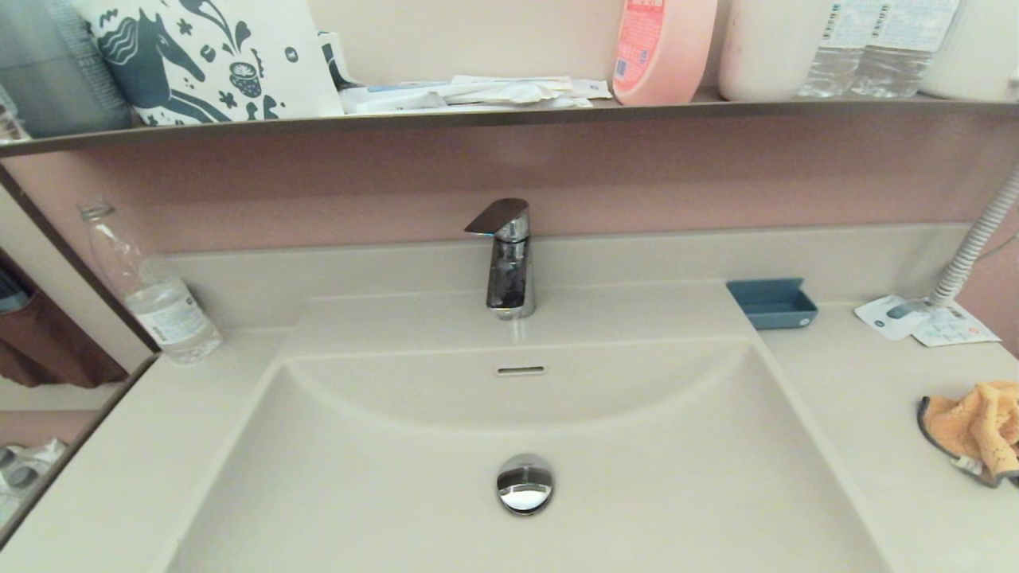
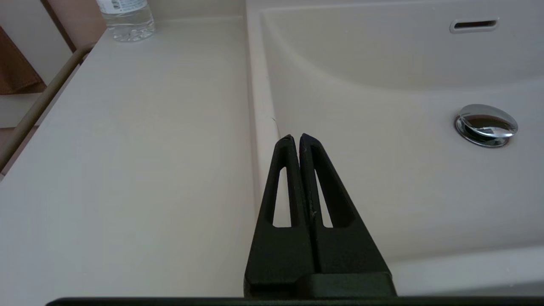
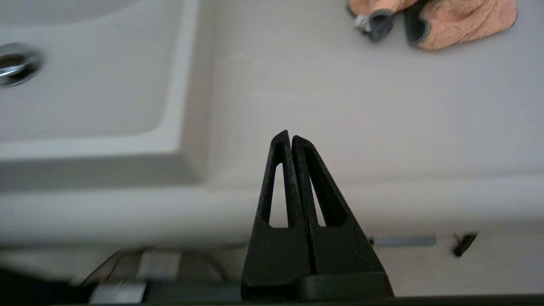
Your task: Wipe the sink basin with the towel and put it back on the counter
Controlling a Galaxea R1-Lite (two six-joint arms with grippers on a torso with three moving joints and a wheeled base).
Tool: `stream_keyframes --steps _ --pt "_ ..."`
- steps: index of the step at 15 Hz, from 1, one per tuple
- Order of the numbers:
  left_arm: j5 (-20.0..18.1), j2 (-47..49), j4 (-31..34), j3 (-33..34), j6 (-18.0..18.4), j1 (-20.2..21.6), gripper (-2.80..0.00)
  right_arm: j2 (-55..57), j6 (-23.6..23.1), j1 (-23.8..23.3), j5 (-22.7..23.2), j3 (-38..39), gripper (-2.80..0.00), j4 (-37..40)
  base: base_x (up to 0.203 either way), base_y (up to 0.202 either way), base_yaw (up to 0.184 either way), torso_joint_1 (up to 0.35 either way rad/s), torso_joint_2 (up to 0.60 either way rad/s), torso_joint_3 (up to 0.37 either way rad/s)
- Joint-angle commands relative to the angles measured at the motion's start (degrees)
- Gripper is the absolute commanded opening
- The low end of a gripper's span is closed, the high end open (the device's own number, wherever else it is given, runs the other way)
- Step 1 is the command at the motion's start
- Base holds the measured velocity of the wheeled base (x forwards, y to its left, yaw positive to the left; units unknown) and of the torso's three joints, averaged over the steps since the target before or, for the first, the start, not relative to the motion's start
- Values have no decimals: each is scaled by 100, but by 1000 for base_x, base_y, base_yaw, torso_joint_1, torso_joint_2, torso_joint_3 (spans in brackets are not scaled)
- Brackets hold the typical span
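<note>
A beige-cream vanity seen from above, described from its near edge to the far wall. Nearest, the right gripper (image 3: 291, 138) hangs above the counter's front edge, right of the sink, its two black fingers pressed together with nothing between them. The left gripper (image 2: 296, 140) hovers over the near left rim of the sink basin (image 1: 382, 493), its fingers likewise closed on nothing; neither arm appears in the head view. The basin is a wide rectangular bowl with a round chrome drain plug (image 1: 525, 483) in its floor and a slot overflow hole (image 1: 521, 370) in the curved far wall. The towel (image 1: 975, 430), orange-yellow and fluffy with a dark grey trim, lies crumpled on the counter (image 1: 860, 414) at the right, well apart from both grippers. Farther back on the right sit a blue soap dish (image 1: 772, 304) and white printed leaflets (image 1: 927, 320). A chrome faucet (image 1: 507, 259) stands behind the basin, and a clear plastic bottle (image 1: 151, 290) stands at the far left. Above runs a dark brown shelf (image 1: 509, 119) holding a pink bottle (image 1: 661, 49).
</note>
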Motion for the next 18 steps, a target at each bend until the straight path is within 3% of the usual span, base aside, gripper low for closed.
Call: stream_keyframes --steps 1,4,9,18 --pt "0 7 -1 -2 0 1 -280 -106 -24 3 -107 775 -280 -972 0 0 0 0 0 0" --pt "0 7 -1 -2 0 -2 -280 -121 -187 2 -367 1626 -280 -2322 0 0 0 0 0 0" --pt "0 7 -1 -2 0 6 -280 -121 -218 6 -277 1912 -280 -2701 0 0 0 0 0 0" --pt "0 7 -1 -2 0 5 -280 -121 -192 11 -286 1912 -280 -2703 0 0 0 0 0 0"
